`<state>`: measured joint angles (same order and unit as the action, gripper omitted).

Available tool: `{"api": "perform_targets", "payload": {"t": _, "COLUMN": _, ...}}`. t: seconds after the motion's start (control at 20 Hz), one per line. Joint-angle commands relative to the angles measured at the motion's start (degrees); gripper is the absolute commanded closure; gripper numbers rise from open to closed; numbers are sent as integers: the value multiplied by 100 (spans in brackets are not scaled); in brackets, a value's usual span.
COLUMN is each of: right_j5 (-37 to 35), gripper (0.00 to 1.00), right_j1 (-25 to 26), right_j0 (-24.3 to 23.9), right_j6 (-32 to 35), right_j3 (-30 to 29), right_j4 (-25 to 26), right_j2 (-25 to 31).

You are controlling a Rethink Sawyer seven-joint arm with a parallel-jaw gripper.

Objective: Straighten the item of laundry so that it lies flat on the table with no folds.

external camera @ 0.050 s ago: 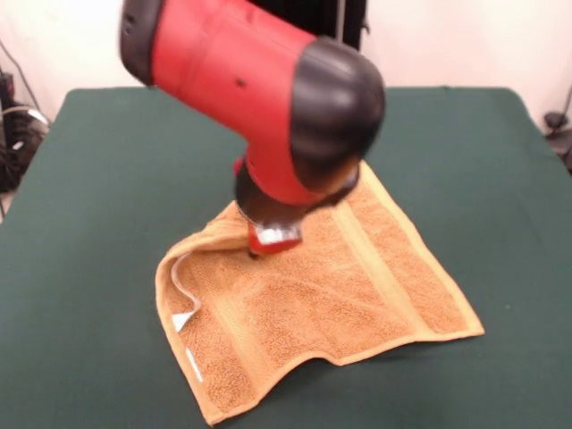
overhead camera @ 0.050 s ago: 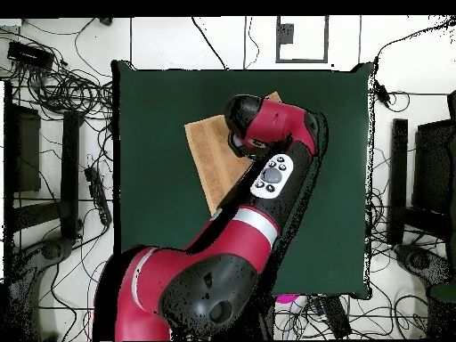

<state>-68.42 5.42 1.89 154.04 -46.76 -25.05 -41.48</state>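
This is a robotics lab rather than a home or shop. A red and black robot arm (overhead camera @ 0.050 s ago: 267, 191) reaches out from its pedestal over a dark green felt-topped bench (overhead camera @ 0.050 s ago: 160, 178) that fills the middle of a pale floor. Tangles of black cables (overhead camera @ 0.050 s ago: 62, 85) trail across that floor on every side of the bench, and dark equipment racks or stands (overhead camera @ 0.050 s ago: 401, 169) sit along both flanks. In the front view, plain white walls (external camera @ 0.050 s ago: 465, 40) close off the background.

No readable text; towel (external camera @ 0.050 s ago: 313, 286) label (external camera @ 0.050 s ago: 182, 321) blank white
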Motion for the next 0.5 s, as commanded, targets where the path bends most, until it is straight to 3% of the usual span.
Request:
{"api": "perform_targets", "payload": {"t": 0.05, "right_j5": -1153, "gripper": 0, "right_j1": -1427, "right_j0": -35, "right_j6": -1856, "right_j3": -1059, "right_j4": 727, "right_j2": 754}}
{"api": "perform_targets", "payload": {"t": 0.3, "right_j5": -2075, "gripper": 0, "right_j1": -1436, "right_j0": -19, "right_j6": -1541, "right_j3": -504, "right_j4": 1416, "right_j2": 436}}
{"api": "perform_targets", "payload": {"t": 0.5, "right_j5": -2096, "gripper": 0, "right_j1": -1338, "right_j0": -117, "right_j6": -1310, "right_j3": -311, "right_j4": 1695, "right_j2": 603}}
